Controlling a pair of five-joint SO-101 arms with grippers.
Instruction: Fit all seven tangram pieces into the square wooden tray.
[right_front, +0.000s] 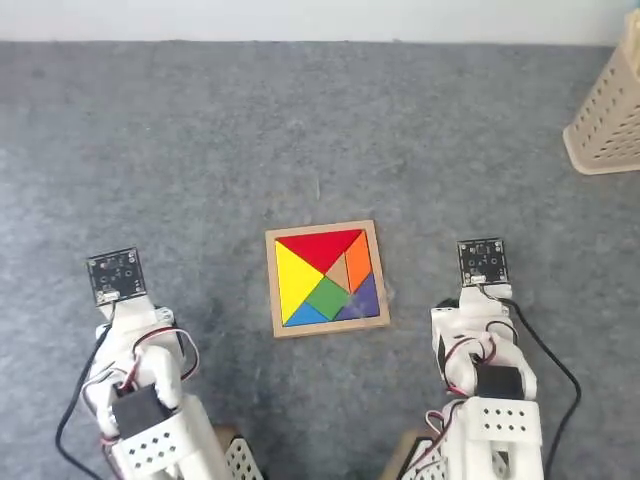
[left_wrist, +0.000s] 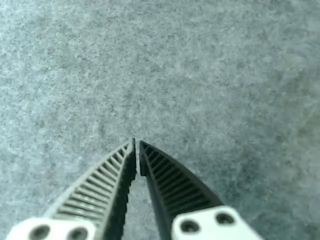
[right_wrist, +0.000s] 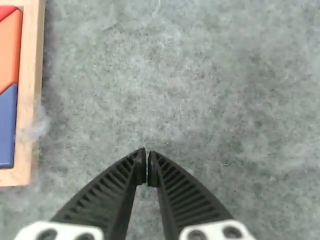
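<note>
Left end effector (left_wrist: 136, 150) and right end effector (right_wrist: 146, 167) both pinched closed, empty; a stray right swing could bump the wooden tray (right_wrist: 33, 100).

The left arm (right_front: 140, 400) and the right arm (right_front: 485, 390) are built of white printed shells set around black servo blocks, with perforated white bases. Each is topped by a black circuit board (right_front: 115, 275) (square, dotted with small parts). Black, red and white cables (right_front: 460, 365) are looped along them. The left gripper (left_wrist: 136, 147) and the right gripper (right_wrist: 146, 155) are made of ribbed, tapering fingers on white screwed brackets (right_wrist: 210, 232).
</note>
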